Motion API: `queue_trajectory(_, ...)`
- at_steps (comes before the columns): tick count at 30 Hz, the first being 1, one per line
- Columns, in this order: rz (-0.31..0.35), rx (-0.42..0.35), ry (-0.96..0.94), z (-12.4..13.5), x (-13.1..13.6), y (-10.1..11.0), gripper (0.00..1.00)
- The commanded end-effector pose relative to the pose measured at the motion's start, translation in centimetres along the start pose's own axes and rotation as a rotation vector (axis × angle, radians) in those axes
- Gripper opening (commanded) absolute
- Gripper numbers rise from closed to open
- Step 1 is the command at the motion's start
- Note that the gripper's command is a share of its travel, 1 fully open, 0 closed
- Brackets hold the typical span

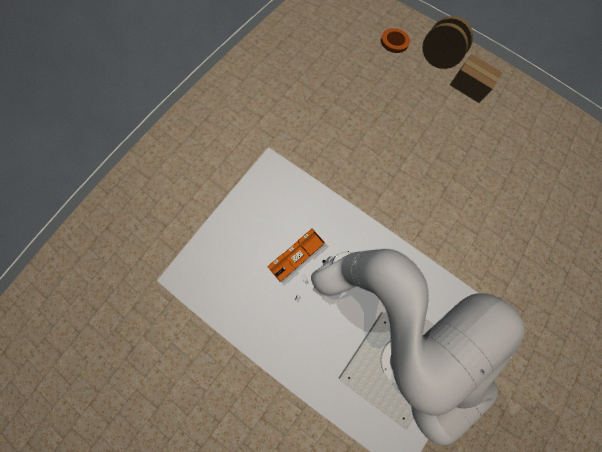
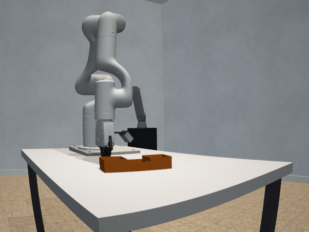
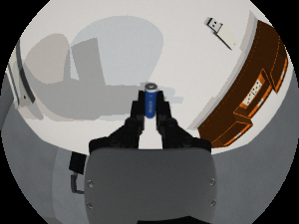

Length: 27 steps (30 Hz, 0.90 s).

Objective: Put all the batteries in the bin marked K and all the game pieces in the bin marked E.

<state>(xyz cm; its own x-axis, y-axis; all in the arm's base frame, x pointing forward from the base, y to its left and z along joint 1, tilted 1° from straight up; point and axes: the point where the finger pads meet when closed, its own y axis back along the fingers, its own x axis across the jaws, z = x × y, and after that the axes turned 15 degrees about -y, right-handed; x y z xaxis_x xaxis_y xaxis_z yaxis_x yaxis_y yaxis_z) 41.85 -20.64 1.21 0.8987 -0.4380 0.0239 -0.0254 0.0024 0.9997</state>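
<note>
The gripper [image 3: 150, 110] is closed on a blue battery [image 3: 150, 100], low at the table [image 2: 179, 190], just behind the orange bins [image 2: 136, 164]. To do it well, lift straight up, clear the bin wall, then release only above bin K.

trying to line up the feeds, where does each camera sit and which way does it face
Top: high overhead, looking down on the white table, the orange bins and the floor; shows the arm and its base plate.
Exterior: beside the table at about its height, facing the bins with the arm behind them.
Wrist: on the arm's end, looking past the gripper, shut on a blue battery, to the table.
All three share the bins; only the wrist view shows the battery.
</note>
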Motion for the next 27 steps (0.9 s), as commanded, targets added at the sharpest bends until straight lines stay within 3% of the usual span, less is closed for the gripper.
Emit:
queue_trajectory(1, 0.002, 0.0, 0.0, 0.0, 0.1, 0.1, 0.0)
queue_trajectory(21, 0.002, 0.0, 0.0, 0.0, 0.1, 0.1, 0.0)
queue_trajectory(27, 0.002, 0.0, 0.0, 0.0, 0.1, 2.0, 0.0)
